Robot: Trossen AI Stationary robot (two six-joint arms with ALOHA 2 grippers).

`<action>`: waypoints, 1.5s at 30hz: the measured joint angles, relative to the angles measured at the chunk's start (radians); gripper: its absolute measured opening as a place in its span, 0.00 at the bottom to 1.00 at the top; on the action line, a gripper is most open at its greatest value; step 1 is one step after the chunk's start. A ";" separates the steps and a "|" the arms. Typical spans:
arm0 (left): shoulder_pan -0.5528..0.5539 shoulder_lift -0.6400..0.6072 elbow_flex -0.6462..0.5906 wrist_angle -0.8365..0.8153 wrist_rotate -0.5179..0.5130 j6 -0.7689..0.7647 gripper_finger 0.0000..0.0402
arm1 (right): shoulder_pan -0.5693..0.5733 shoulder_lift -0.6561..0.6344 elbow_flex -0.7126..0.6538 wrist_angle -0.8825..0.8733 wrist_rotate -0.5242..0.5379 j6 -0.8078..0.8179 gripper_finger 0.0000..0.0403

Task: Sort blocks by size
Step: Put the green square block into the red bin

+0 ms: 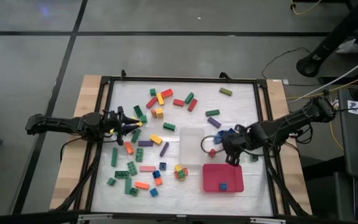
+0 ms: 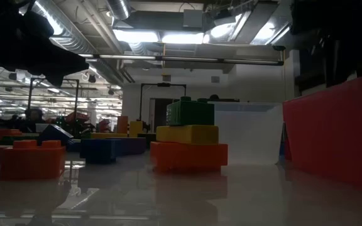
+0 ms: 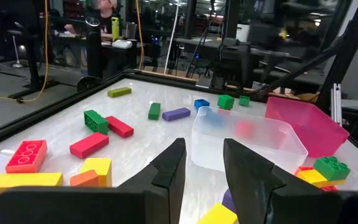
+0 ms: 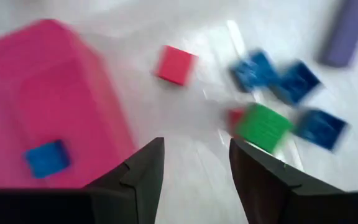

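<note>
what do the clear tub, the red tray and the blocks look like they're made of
The clear tub looks like thin translucent plastic: blocks behind it show blurred through its walls. The red tray seems to be smooth moulded plastic, its thin walls glowing pinkish where light passes through. The blocks look like hard, glossy, solid-coloured plastic with studded tops. Both grippers, left and right, are open and empty.

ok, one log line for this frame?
left gripper: open, empty, over loose blocks | right gripper: open, empty, by tray | tray: one block | tub: looks empty

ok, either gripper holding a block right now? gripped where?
Neither. The left gripper and right gripper both show open fingers with nothing between them.
</note>
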 joint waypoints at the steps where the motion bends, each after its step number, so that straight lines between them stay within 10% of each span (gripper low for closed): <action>1: 0.000 0.000 0.000 0.000 0.000 0.000 0.24 | -0.019 0.000 0.000 -0.011 0.000 0.009 0.45; 45: 0.000 0.000 0.000 -0.001 0.000 0.029 0.24 | -0.171 0.000 -0.189 0.132 0.019 0.146 0.45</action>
